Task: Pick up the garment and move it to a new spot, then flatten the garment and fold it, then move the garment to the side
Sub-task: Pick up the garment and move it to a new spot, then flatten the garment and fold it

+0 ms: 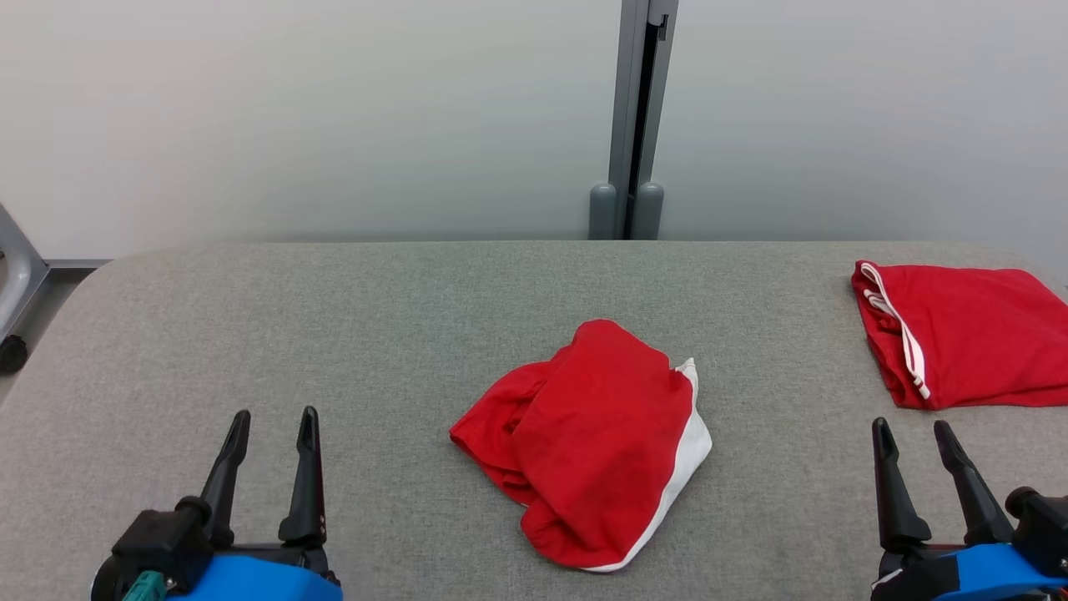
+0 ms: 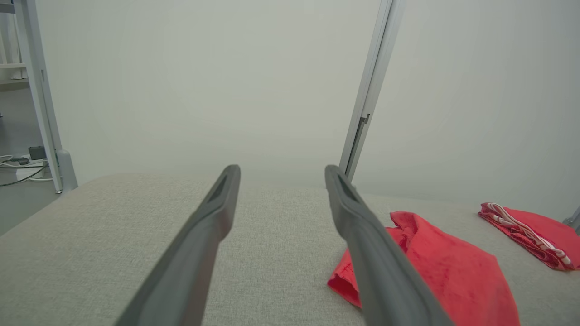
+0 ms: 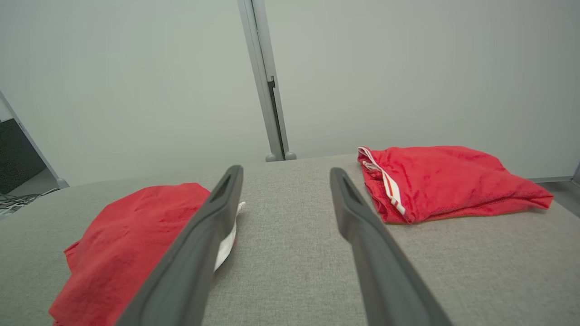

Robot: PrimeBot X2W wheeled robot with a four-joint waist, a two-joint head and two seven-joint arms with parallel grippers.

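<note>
The crumpled red garment lies between my left gripper and right gripper, about as far from each. Both are spread apart and hold nothing.

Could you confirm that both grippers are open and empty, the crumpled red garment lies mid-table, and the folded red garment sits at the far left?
Not quite: the head view shows the folded red garment at the far right of the table, not left. The left gripper and right gripper are open and empty, and the crumpled red garment lies mid-table.
</note>
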